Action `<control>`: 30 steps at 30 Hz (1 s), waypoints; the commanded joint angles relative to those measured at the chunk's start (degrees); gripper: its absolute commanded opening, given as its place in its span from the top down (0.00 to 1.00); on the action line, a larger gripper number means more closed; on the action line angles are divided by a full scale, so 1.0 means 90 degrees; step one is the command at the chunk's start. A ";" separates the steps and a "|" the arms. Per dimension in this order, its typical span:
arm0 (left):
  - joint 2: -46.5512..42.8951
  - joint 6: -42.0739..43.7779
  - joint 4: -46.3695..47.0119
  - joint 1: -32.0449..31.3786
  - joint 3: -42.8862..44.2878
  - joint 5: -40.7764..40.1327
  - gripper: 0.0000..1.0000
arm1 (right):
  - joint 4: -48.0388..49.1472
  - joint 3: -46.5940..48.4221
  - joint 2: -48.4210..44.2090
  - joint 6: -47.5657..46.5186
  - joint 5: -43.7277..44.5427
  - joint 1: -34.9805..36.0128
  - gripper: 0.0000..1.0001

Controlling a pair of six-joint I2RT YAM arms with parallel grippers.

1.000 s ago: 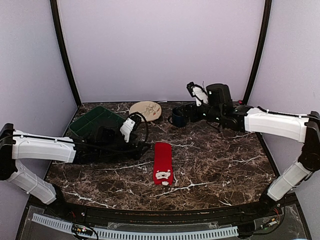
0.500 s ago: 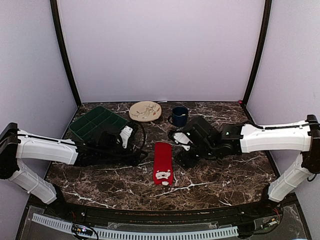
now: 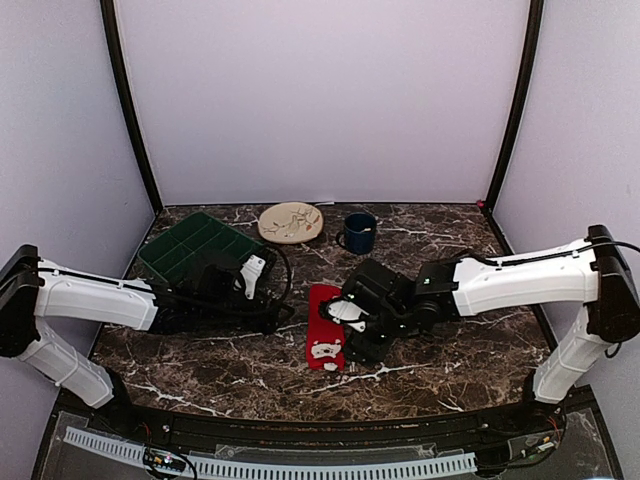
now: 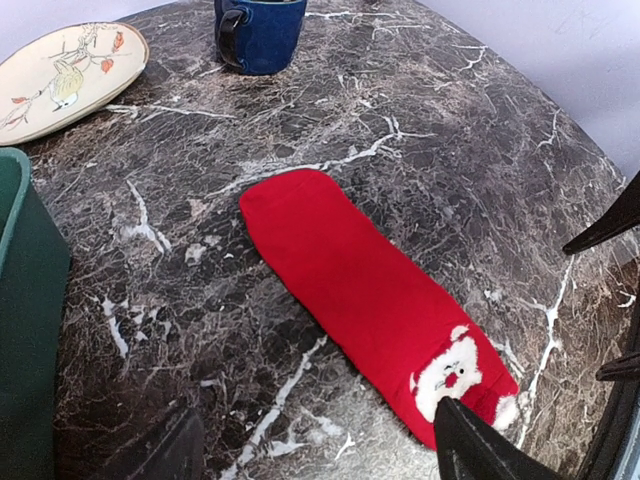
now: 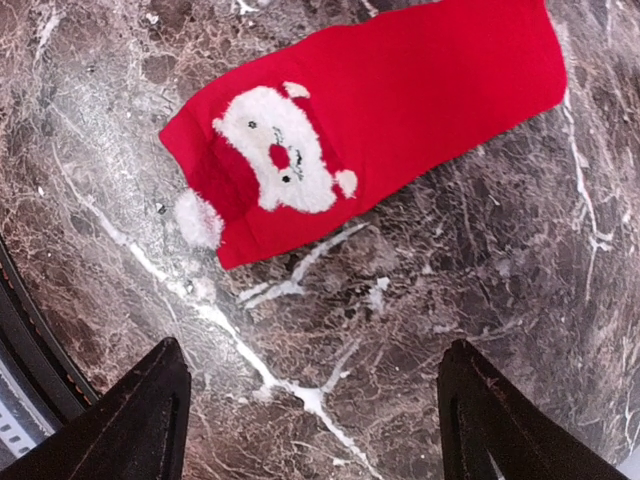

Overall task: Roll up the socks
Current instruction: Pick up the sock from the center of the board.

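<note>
Socks [image 3: 325, 322] lie flat on the marble table [image 3: 450, 350], nearer the arms than the blue mug [image 3: 359, 232] and slightly left of it, as one long red strip; whether one sits on top of the other cannot be told. The end with the white Santa face [image 5: 275, 150] points away from the mug, the plain end toward it. The right gripper [image 3: 352, 330] hangs low on the near side of the mug, over the socks' right edge, jaws spread wide and holding nothing; its two dark fingers [image 5: 145, 420] frame bare marble just short of the Santa end. The left gripper [image 3: 278, 310] sits left of the mug on the socks' other side, likewise wide and empty, apart from the fabric. A cream plate [image 3: 291, 221] lies just left of the mug, a green compartment tray [image 3: 195, 245] farther left
</note>
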 commanded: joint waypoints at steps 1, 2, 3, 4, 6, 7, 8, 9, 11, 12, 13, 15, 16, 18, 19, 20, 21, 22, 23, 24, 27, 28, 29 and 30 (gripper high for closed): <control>0.0043 0.0152 -0.0170 0.0019 0.0041 -0.0106 0.20 | 0.0128 0.0240 0.0447 -0.0238 -0.0295 0.0089 0.21; 0.0018 0.0116 -0.0180 0.0017 0.0026 -0.0114 0.20 | 0.0180 0.0246 0.0507 -0.0272 -0.0325 0.0082 0.21; -0.0006 0.0108 -0.0149 0.0015 -0.0006 -0.0086 0.21 | 0.0220 0.0266 0.0579 -0.0303 -0.0365 0.0088 0.21; -0.0038 0.0086 -0.0098 0.0013 -0.0053 -0.0047 0.23 | 0.0244 0.0283 0.0650 -0.0334 -0.0393 0.0089 0.21; -0.0055 0.0033 -0.0094 0.0012 -0.0069 -0.0022 0.23 | 0.0316 0.0282 0.0773 -0.0398 -0.0454 0.0089 0.21; -0.0032 0.0034 -0.0107 0.0015 -0.0057 -0.0007 0.23 | 0.0368 0.0273 0.0822 -0.0428 -0.0477 0.0089 0.21; 0.0000 0.0031 -0.0139 0.0012 -0.0039 -0.0014 0.23 | 0.0415 0.0271 0.0865 -0.0467 -0.0494 0.0082 0.21; 0.0041 0.0030 -0.0181 0.0017 -0.0006 -0.0018 0.23 | 0.0442 0.0286 0.0910 -0.0507 -0.0513 0.0088 0.22; 0.0112 0.0050 -0.0258 0.0007 0.0066 0.0011 0.24 | 0.0469 0.0290 0.1008 -0.0578 -0.0536 0.0081 0.22; 0.0135 0.0047 -0.0293 0.0010 0.0089 0.0028 0.25 | 0.0477 0.0290 0.1034 -0.0616 -0.0558 0.0088 0.22; 0.0154 0.0032 -0.0320 0.0014 0.0109 0.0024 0.25 | 0.0500 0.0290 0.1058 -0.0647 -0.0566 0.0087 0.23; 0.0163 0.0003 -0.0327 0.0018 0.0107 0.0000 0.25 | 0.0562 0.0285 0.1104 -0.0738 -0.0581 0.0087 0.24; 0.0145 -0.0016 -0.0315 0.0019 0.0091 -0.0031 0.25 | 0.0595 0.0289 0.1116 -0.0788 -0.0583 0.0089 0.24; 0.0088 -0.0062 -0.0256 0.0013 0.0029 -0.0107 0.26 | 0.0672 0.0289 0.1136 -0.0882 -0.0577 0.0089 0.25; 0.0041 -0.0089 -0.0229 0.0016 -0.0006 -0.0129 0.26 | 0.0699 0.0290 0.1154 -0.0931 -0.0574 0.0089 0.26; -0.0010 -0.0137 -0.0214 0.0011 -0.0040 -0.0140 0.26 | 0.0733 0.0290 0.1173 -0.0992 -0.0546 0.0089 0.27; -0.0049 -0.0169 -0.0194 0.0010 -0.0083 -0.0167 0.26 | 0.0769 0.0292 0.1200 -0.1036 -0.0525 0.0089 0.27; -0.0083 -0.0196 -0.0175 0.0018 -0.0118 -0.0186 0.26 | 0.0793 0.0290 0.1221 -0.1084 -0.0507 0.0087 0.27; -0.0120 -0.0212 -0.0172 0.0014 -0.0152 -0.0213 0.26 | 0.0822 0.0292 0.1240 -0.1129 -0.0502 0.0088 0.28; -0.0137 -0.0238 -0.0177 0.0018 -0.0173 -0.0245 0.26 | 0.0829 0.0295 0.1261 -0.1171 -0.0506 0.0084 0.28; -0.0152 -0.0279 -0.0202 0.0019 -0.0187 -0.0284 0.26 | 0.0851 0.0494 0.1327 -0.1267 -0.0544 0.0084 0.29; -0.0152 -0.0283 -0.0217 0.0019 -0.0187 -0.0296 0.26 | 0.0851 0.0525 0.1351 -0.1281 -0.0561 0.0084 0.29; -0.0152 -0.0286 -0.0220 0.0019 -0.0179 -0.0299 0.26 | 0.0851 0.0543 0.1378 -0.1290 -0.0581 0.0089 0.30; -0.0152 -0.0289 -0.0220 0.0016 -0.0177 -0.0307 0.26 | 0.0856 0.0559 0.1405 -0.1300 -0.0588 0.0089 0.30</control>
